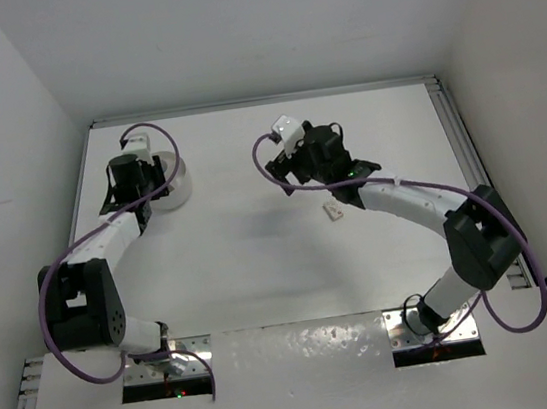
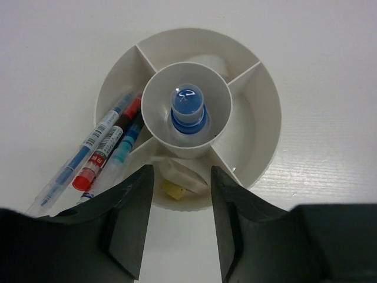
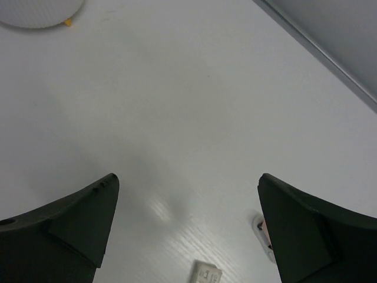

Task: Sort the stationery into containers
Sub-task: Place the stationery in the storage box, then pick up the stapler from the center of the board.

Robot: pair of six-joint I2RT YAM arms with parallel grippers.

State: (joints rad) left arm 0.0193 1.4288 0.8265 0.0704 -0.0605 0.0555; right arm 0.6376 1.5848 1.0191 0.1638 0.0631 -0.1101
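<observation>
Hovering over round white divided bowl (image 2: 266,94) with left gripper (image 2: 179,177), jaws apart; stretched forward with right gripper (image 3: 187,177) spread wide, near small white rectangular block (image 3: 206,274).

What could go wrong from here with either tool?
1. The pens stick out over the rim of the bowl, right beside the open left tool; a sideways move could knock them out.
2. The small white block lies flat at the bottom edge of the right wrist view, behind the open right tool; a straight descent may miss it or nudge the partly hidden item nearby.
</observation>
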